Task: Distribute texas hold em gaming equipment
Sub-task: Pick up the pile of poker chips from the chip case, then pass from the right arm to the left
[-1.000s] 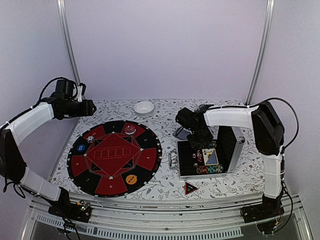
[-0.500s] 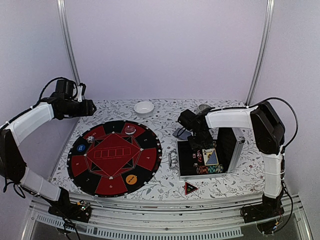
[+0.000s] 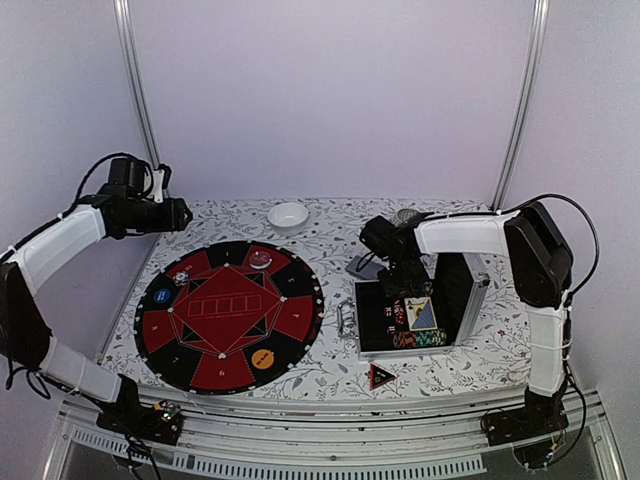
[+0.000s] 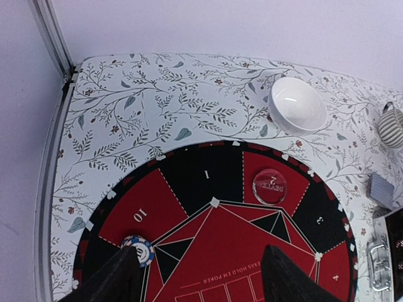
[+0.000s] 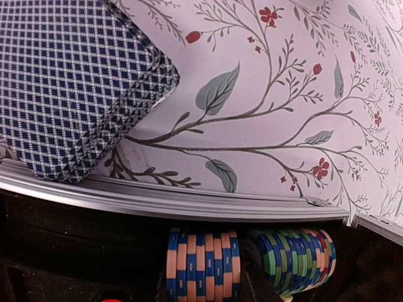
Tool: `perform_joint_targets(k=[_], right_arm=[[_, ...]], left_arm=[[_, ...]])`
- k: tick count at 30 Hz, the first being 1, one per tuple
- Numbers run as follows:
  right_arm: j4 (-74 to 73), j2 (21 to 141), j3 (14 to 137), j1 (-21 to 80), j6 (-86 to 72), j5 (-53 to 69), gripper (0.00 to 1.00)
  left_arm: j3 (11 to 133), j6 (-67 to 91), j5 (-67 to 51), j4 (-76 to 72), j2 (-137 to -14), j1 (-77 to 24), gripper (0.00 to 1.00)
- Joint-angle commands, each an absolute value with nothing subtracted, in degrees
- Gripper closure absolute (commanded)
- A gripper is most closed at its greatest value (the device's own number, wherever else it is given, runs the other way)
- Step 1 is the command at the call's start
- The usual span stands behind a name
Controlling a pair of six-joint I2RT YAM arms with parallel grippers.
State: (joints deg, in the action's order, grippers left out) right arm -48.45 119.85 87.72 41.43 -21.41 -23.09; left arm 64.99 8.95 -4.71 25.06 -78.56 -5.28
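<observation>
Right wrist view: chips (image 5: 201, 264) sit just inside the case rim (image 5: 189, 204) — right gripper (image 3: 405, 287), width unclear, may snag it; left gripper (image 4: 200, 267) gapes.

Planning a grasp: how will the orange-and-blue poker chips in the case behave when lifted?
The orange-and-blue poker chips are separate discs standing on edge in the case, so a loose squeeze would likely let the row fan apart. Being round, freed chips could roll. The green-and-blue chips sit close beside them, so a push may disturb those too.
</observation>
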Motion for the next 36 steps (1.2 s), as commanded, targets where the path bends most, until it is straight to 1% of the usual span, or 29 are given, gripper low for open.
perform_joint_targets(k=[1, 5, 7, 9, 14, 16, 19, 25, 29, 32, 34, 36], right_arm=[[-49.18, 113.10, 88.55, 40.50, -20.87, -20.87, 0.98], [-49.33, 107.71, 90.44, 40.13, -19.43, -17.38, 0.98], [-49.31, 105.35, 91.79, 40.08, -17.87, -13.83, 0.98], [-48.99, 103.05, 92.96, 40.14, -16.27, -9.26, 0.98], [-42.61, 97.21, 92.95, 40.46, -13.50, 8.22, 0.98], [-39.29, 95.41, 92.09, 41.51, -13.45, 12.94, 0.98], [-36.75, 94.82, 91.96, 43.17, -14.12, 17.60, 0.98], [-33.97, 97.55, 93.10, 47.59, -14.57, 25.89, 0.98], [-29.52, 97.37, 91.09, 48.36, -14.60, 30.31, 0.98], [-28.96, 97.91, 91.21, 48.40, -14.57, 32.08, 0.98], [-28.67, 97.85, 91.11, 48.47, -14.66, 33.06, 0.98], [-28.52, 97.53, 90.84, 48.58, -14.59, 33.41, 0.98]], left_arm=[[65.31, 7.03, -7.93, 24.30, -74.61, -6.71, 0.31], [64.27, 2.77, -10.45, 20.59, -70.78, -10.94, 0.31], [63.59, -1.40, -11.65, 18.54, -68.41, -15.09, 0.32], [61.92, -7.12, -12.61, 15.59, -65.59, -22.38, 0.31], [54.13, -22.03, -11.76, 3.03, -58.85, -39.48, 0.18], [51.67, -27.57, -10.99, -1.50, -58.53, -45.31, 0.13], [49.59, -35.61, -5.10, -8.36, -61.47, -52.55, 0.03], [54.25, -42.23, 2.39, -8.21, -72.73, -59.44, 0.02], [52.18, -43.00, 0.93, -12.24, -73.10, -59.44, 0.02], [50.80, -43.55, -0.03, -13.23, -73.18, -59.42, 0.02], [51.07, -43.01, 0.61, -12.41, -73.82, -59.35, 0.03], [51.22, -42.70, 2.12, -12.13, -74.27, -59.09, 0.10]])
